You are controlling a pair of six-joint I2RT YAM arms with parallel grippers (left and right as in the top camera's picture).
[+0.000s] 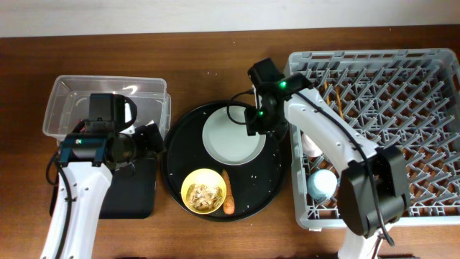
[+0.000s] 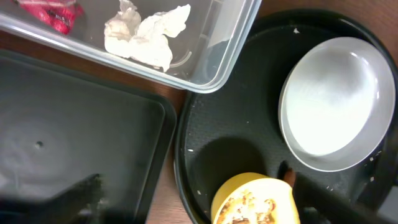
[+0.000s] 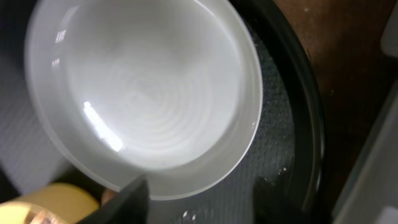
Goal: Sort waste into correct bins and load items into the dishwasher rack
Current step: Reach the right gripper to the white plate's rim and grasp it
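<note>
The pale grey plate [image 1: 233, 137] lies on the large round black tray [image 1: 267, 188], with the yellow bowl [image 1: 205, 191] of beige food scraps and the orange carrot piece [image 1: 228, 196] in front of it. My right gripper [image 1: 260, 126] is open just above the plate's right rim [image 3: 143, 87], fingers [image 3: 199, 199] either side of the edge. My left gripper [image 1: 153, 138] is open and empty [image 2: 199, 190] between the black bin tray [image 2: 74, 137] and the bowl [image 2: 255, 202]. The clear tub [image 1: 68, 86] holds the red wrapper [image 2: 50, 12] and white tissue [image 2: 146, 34].
The grey dishwasher rack [image 1: 381, 72] fills the right side. It holds the blue cup [image 1: 321, 183], the white-pink cup [image 1: 310, 144] and the chopsticks [image 1: 334, 97]. The rack's wall [image 3: 379, 155] stands close to the right of my right gripper.
</note>
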